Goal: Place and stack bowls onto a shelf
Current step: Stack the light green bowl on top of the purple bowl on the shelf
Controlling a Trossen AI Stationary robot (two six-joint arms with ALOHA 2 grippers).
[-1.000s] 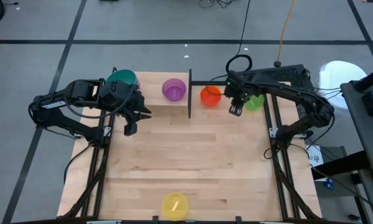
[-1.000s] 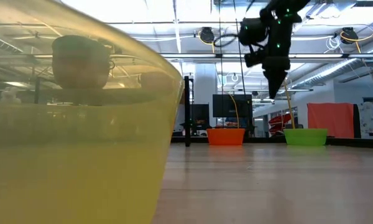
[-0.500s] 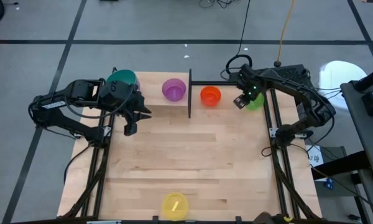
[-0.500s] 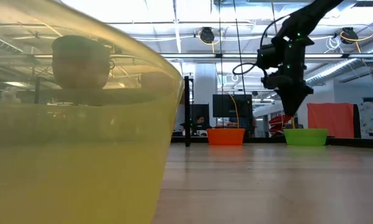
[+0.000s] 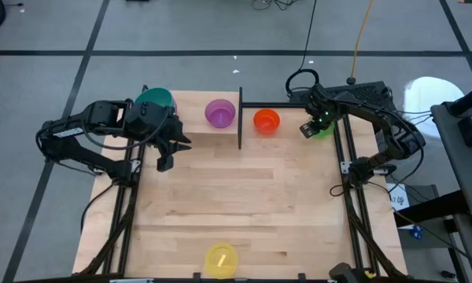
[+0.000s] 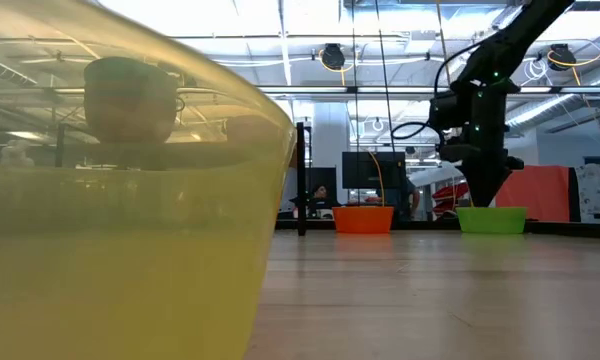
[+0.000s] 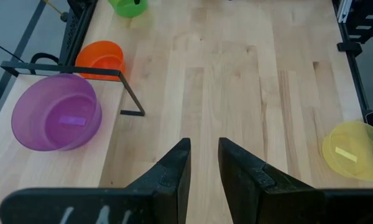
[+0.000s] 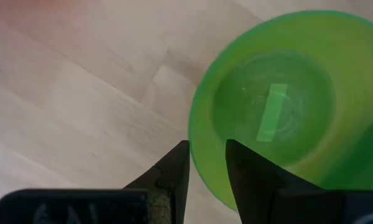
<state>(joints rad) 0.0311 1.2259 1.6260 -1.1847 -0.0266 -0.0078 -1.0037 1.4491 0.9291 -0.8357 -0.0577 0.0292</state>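
Note:
My right gripper (image 5: 307,130) (image 8: 208,146) is open, pointing down at the green bowl (image 5: 324,131) (image 8: 273,112) near the table's far right corner. One finger stands inside the bowl's rim and one outside. The orange bowl (image 5: 267,120) sits left of it, just right of the shelf's black upright (image 5: 240,126). The purple bowl (image 5: 220,112) rests upright on the pale shelf board (image 7: 25,165). The teal bowl (image 5: 155,98) sits at the far left, and the yellow bowl (image 5: 221,259) at the near edge. My left gripper (image 5: 165,161) (image 7: 204,142) hovers open by the shelf. Pink, blue and red bowls are out of view. My right gripper straddles the green bowl's rim (image 8: 198,155) on the side toward the orange bowl, coming from above with the fingers pointing down. Whether either finger touches the rim, I cannot tell. The bowl stands upright on the table.
The wide middle of the tabletop (image 5: 236,196) is bare wood. The yellow bowl (image 6: 120,200) stands right in front of the low camera and fills the left half of that view. A black bar (image 5: 263,104) runs from the upright behind the orange bowl.
My right gripper has moved from beside the orange bowl toward the table's far right corner and come down onto the green bowl's rim. The bowls have stayed where they were.

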